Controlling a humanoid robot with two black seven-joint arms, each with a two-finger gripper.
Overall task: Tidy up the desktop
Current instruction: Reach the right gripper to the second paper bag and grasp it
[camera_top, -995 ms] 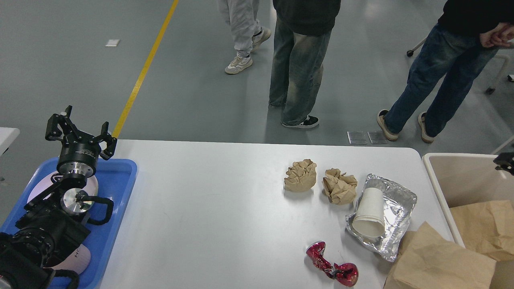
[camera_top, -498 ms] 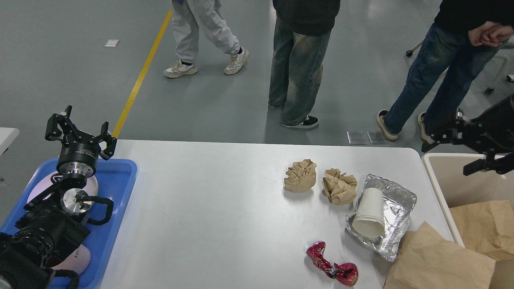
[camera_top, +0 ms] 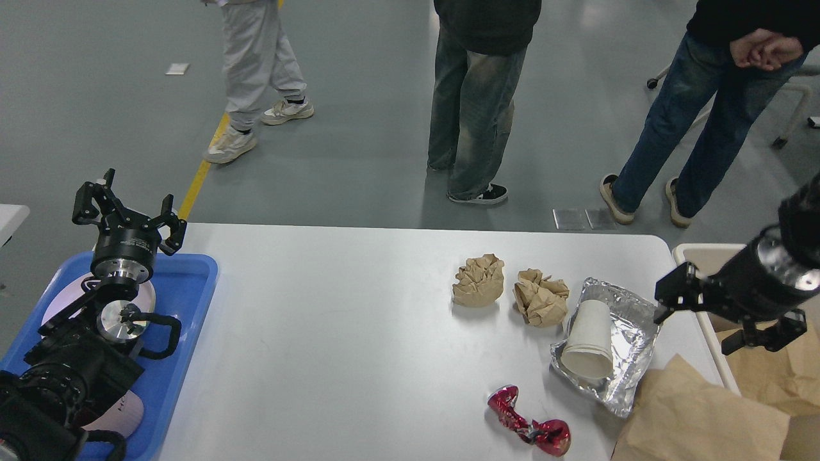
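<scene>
Change: the right gripper (camera_top: 727, 319) has come in from the far right; half a second ago it was over the bin's back rim, and now it hangs at the desktop's right edge, just beside the foil tray (camera_top: 631, 358).
Right gripper: fingers spread apart, holding nothing.
Left gripper (camera_top: 128, 205): held up over the blue tray (camera_top: 192, 307), fingers apart, empty, in the same place as before.
Nearest things: the white paper cup (camera_top: 588, 339) lies on its side in the foil tray; a flat brown paper bag (camera_top: 698, 416) lies just in front.
Further out: two crumpled paper balls (camera_top: 479, 280) (camera_top: 541, 296) and a red crushed wrapper (camera_top: 530, 430).
Desktop (camera_top: 333, 333): the wide white surface, rubbish only on its right part.
Bin (camera_top: 698, 256): beige, touching the desktop's right edge.
Advice: I judge the flat brown paper bag is the target; take it gently, because thin paper will crumple, and keep the fingers clear of the foil rim.
</scene>
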